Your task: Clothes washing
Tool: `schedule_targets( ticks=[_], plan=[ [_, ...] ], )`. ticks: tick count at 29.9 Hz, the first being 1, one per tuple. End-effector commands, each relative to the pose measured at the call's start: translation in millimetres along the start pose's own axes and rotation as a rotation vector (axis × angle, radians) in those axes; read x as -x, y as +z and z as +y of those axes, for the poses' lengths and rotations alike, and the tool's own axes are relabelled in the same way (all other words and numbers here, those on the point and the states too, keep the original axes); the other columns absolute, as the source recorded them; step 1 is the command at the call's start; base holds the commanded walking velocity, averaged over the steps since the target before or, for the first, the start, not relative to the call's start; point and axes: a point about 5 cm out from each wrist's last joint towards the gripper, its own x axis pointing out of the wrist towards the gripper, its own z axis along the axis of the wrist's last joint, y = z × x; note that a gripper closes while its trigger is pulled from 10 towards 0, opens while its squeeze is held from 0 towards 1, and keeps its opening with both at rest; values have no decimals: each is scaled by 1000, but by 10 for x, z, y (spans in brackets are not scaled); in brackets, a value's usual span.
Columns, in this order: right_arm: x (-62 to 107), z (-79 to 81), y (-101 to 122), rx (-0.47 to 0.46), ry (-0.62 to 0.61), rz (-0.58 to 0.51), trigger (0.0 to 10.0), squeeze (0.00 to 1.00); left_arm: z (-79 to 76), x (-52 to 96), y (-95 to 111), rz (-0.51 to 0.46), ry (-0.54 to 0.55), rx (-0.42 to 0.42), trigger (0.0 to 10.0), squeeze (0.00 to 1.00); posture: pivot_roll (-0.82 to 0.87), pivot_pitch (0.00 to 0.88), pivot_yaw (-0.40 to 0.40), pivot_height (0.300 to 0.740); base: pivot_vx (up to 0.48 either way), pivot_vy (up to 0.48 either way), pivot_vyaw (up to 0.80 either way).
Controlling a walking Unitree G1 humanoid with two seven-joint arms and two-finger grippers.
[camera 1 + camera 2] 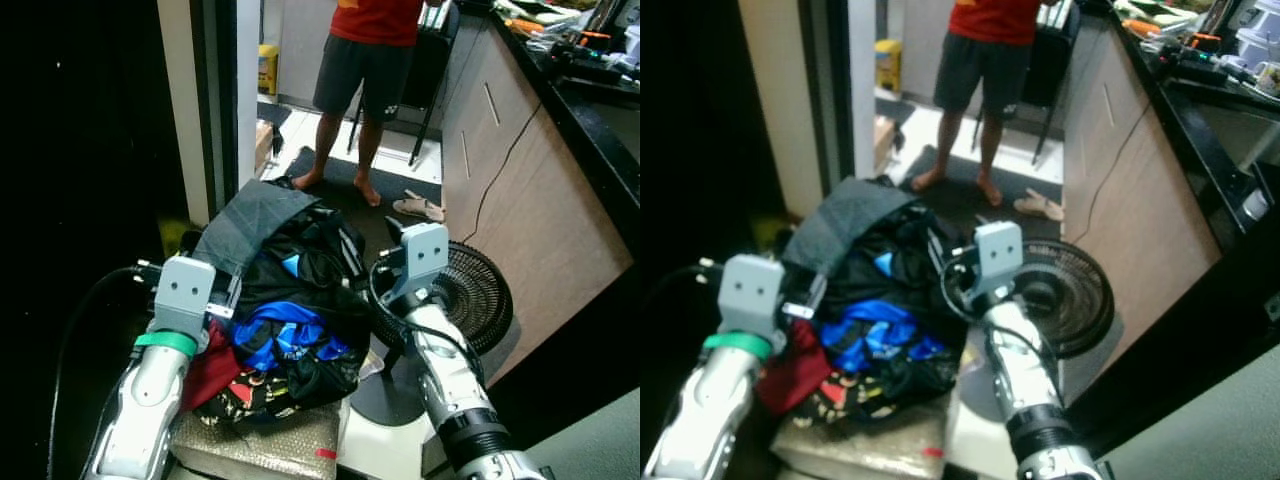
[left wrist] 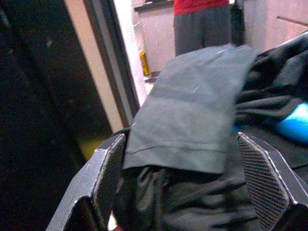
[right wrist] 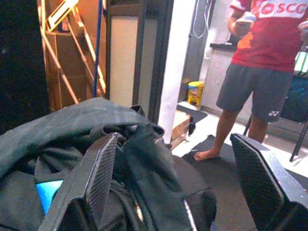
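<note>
Left gripper (image 2: 192, 192) spread wide around grey folded cloth (image 1: 255, 220) atop heaped dark, blue and red clothes pile (image 1: 290, 330) (resting on grey block). Right gripper (image 3: 178, 192) fingers apart at pile's right edge, beside black floor fan (image 1: 475, 295). Person in red shirt (image 1: 370, 40) stands beyond.

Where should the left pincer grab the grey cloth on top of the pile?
Grip the grey cloth at its near hemmed edge, coming straight in from the robot's side. That edge hangs as a folded flap over the dark clothes, and it already lies between the open fingers of the left pincer, so closing there should likely pinch only that layer.
</note>
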Motion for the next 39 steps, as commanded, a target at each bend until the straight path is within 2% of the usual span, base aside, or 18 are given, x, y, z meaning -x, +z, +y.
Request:
schedule_targets(
  ticks=[1, 21, 24, 26, 32, 36, 39],
  plan=[
    [19, -65, 3, -11, -23, 6, 10000, 0, -37, -10, 30, -4, -16, 1, 10000, 0, 138, 57, -71, 740, 0, 0, 0],
    [-13, 14, 81, -36, 14, 6, 10000, 0, -50, -63, 130, -4, -13, 1, 10000, 0, 145, 75, -74, 740, 0, 0, 0],
    [-26, -17, -21, -21, -3, 57, 10000, 0, -262, -177, 169, 14, -134, -24, 10000, 0, 148, 85, -73, 740, 0, 0, 0],
    [-39, -36, -40, -20, -7, 69, 10000, 0, -367, -235, 225, 4, -176, -15, 10000, 0, 148, 93, -72, 740, 0, 0, 0],
    [-69, -50, -61, -6, -10, 85, 10000, 0, -465, -335, 298, -9, -195, -20, 10000, 0, 139, 108, -65, 740, 0, 0, 0],
    [-109, -25, -74, 0, -8, 102, 10000, 0, -557, -499, 308, 17, -172, -45, 10000, 0, 125, 115, -62, 740, 0, 0, 0],
    [-113, -21, -73, 0, -6, 104, 10000, 0, -575, -528, 304, 21, -172, -52, 10000, 0, 125, 116, -58, 740, 0, 0, 0]
  ],
)
